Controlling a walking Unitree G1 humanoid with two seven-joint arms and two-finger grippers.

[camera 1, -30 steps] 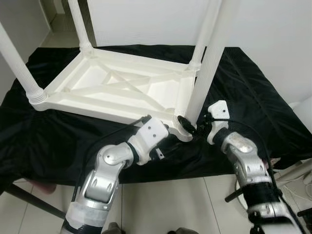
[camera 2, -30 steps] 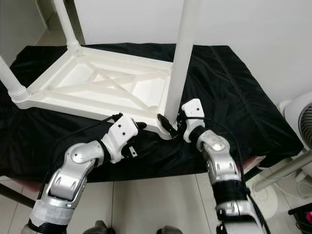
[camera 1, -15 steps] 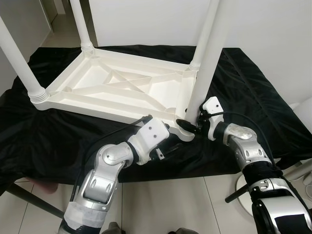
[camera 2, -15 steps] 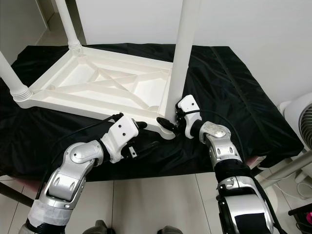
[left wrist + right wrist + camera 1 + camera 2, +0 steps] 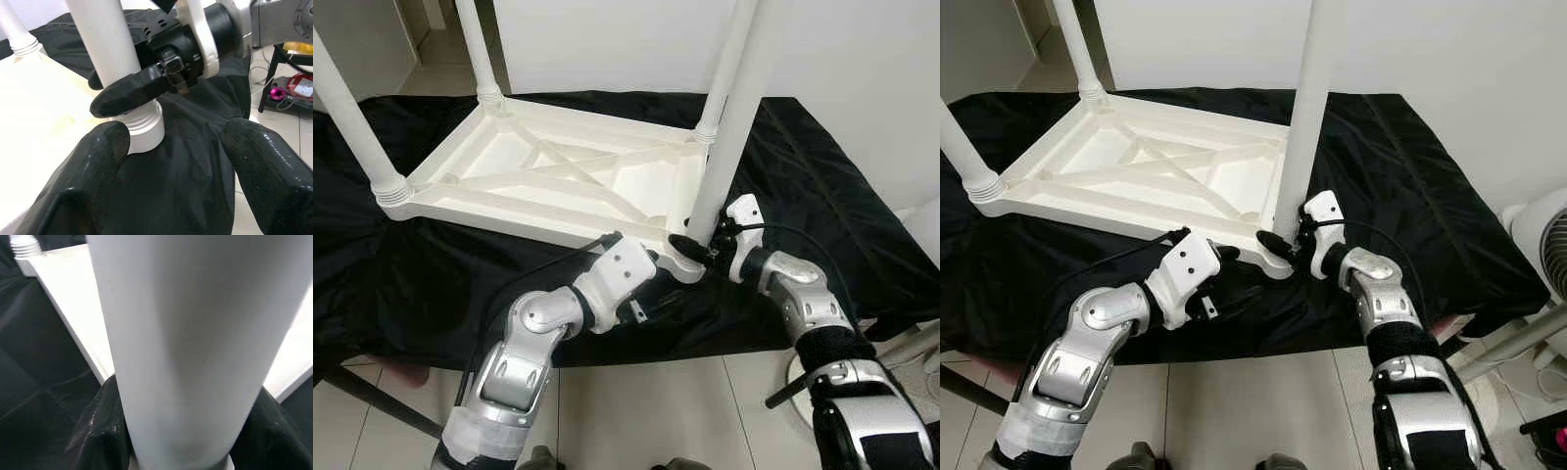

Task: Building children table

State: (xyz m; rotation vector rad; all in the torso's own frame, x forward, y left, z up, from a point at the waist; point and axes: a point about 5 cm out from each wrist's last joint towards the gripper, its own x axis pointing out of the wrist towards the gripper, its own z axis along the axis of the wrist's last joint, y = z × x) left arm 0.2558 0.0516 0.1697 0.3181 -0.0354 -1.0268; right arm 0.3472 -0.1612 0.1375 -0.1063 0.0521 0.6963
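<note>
Black cloth (image 5: 431, 274) covers the surface under the upside-down white table (image 5: 548, 176); right gripper (image 5: 697, 253) holds the near table leg (image 5: 722, 127); left gripper (image 5: 171, 161) waits wide beside it; pale tiled floor (image 5: 656, 411) below.

— Lighting in the head views?

— Bright, even and diffuse; both sharp, no motion blur. The white table underside (image 5: 558, 181) is near overexposure, while folds in the black cloth (image 5: 822, 196) carry a soft sheen.

— Shadows?

— Faint and soft-edged.

— Wrist views?

— On the left wrist, the near black fingers (image 5: 88, 191) are large and out of focus. On the right wrist, the white leg (image 5: 195, 342) is close, soft and smoothly shaded.
</note>
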